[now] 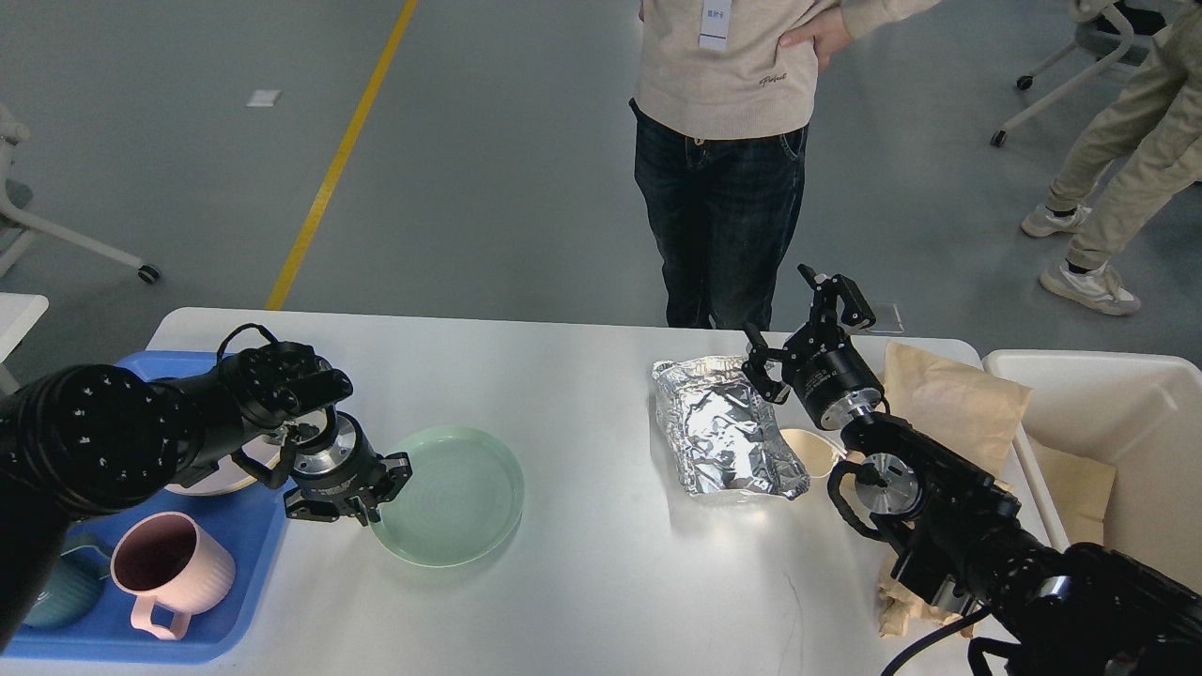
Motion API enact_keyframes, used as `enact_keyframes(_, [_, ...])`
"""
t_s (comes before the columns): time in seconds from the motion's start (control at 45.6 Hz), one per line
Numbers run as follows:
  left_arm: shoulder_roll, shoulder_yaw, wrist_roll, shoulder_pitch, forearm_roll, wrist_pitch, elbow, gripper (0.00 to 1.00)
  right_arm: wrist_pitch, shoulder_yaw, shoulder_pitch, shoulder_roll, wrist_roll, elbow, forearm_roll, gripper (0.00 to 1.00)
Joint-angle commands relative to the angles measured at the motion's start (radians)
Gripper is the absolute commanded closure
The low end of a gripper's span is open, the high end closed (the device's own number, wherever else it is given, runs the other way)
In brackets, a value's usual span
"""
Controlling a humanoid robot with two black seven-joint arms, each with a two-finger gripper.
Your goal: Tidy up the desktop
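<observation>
The desktop (582, 573) is a white tabletop with rounded corners. A pale green plate (455, 493) rests on it left of centre, just right of the blue tray (239, 573). My left gripper (378, 490) is at the plate's left rim, shut on it. A crumpled silver foil bag (723, 432) lies right of centre, with a small beige cup (812, 451) at its right side. My right gripper (796, 319) stands open above the bag's far right corner, holding nothing.
The blue tray holds a pink mug (169, 568), a white plate (221, 479) and a teal mug (52, 582). A brown paper bag (948, 404) and a white bin (1127, 404) sit at the right. A person (723, 188) stands at the far edge.
</observation>
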Motion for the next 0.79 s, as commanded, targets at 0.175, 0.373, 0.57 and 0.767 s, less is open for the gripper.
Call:
enact_keyframes(0.175, [0.053,-0.001,0.040,-0.091,0.000,-0.084,-0.001,1.00,0.000,0.000,0.000,0.000,0.000,0.001,0.000,0.00])
enact_keyframes(0.373, [0.076,-0.004,0.043,-0.086,0.000,-0.090,0.002,1.00,0.000,0.000,0.000,0.000,0.000,0.001,0.000,0.00])
enact_keyframes(0.57, [0.071,0.008,0.040,-0.077,0.008,-0.057,0.002,0.89,0.000,0.000,0.000,0.000,0.000,0.001,0.000,0.00])
enact_keyframes(0.767, [0.071,0.094,0.026,-0.163,0.013,-0.060,-0.016,0.18,0.000,0.000,0.000,0.000,0.000,-0.001,0.000,0.00])
